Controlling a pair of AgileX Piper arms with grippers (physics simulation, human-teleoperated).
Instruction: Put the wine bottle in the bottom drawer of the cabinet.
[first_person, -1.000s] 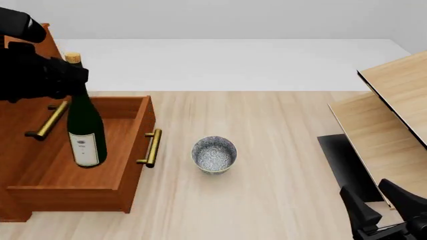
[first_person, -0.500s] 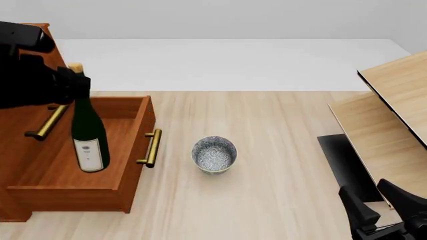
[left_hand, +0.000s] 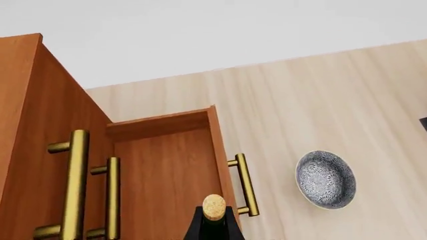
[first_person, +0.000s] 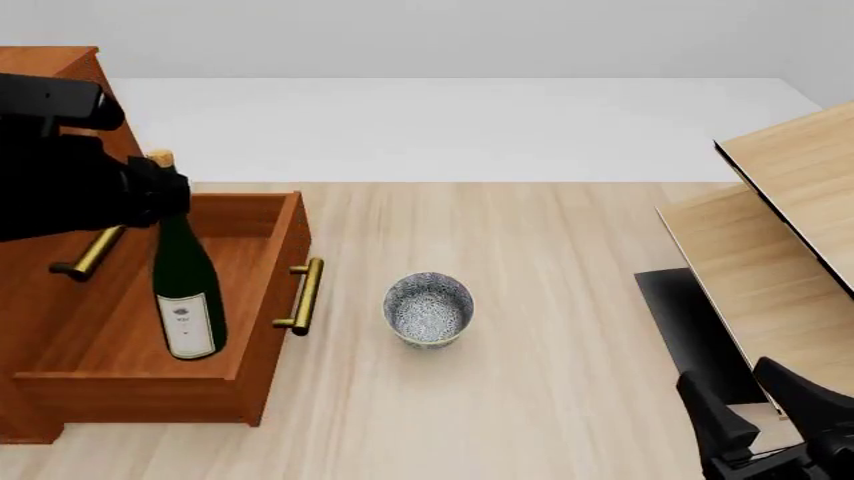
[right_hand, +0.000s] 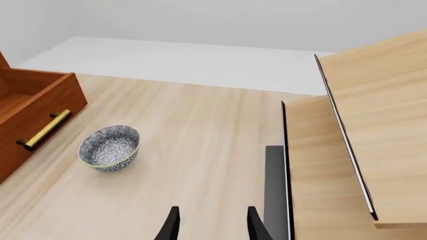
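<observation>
The wine bottle (first_person: 184, 290) is dark green with a tan cork (first_person: 162, 158) and a white label. It hangs nearly upright, its base low inside the open bottom drawer (first_person: 94, 345). I cannot tell if it touches the drawer floor. My left gripper (first_person: 150, 195) is shut on its neck. The left wrist view shows the cork (left_hand: 213, 206) above the drawer's inside (left_hand: 167, 170). The reddish-brown cabinet (first_person: 40, 250) stands at the far left. My right gripper (right_hand: 212, 227) is open and empty at the near right (first_person: 761, 410).
A speckled grey bowl (first_person: 429, 309) sits on the table just right of the drawer's brass handle (first_person: 304, 295). It also shows in the right wrist view (right_hand: 109, 147). Pale light-wood furniture with a black panel (first_person: 781, 240) fills the right side.
My left gripper has lowered the bottle and shifted it slightly right, deeper into the open drawer. The right arm has not moved.
</observation>
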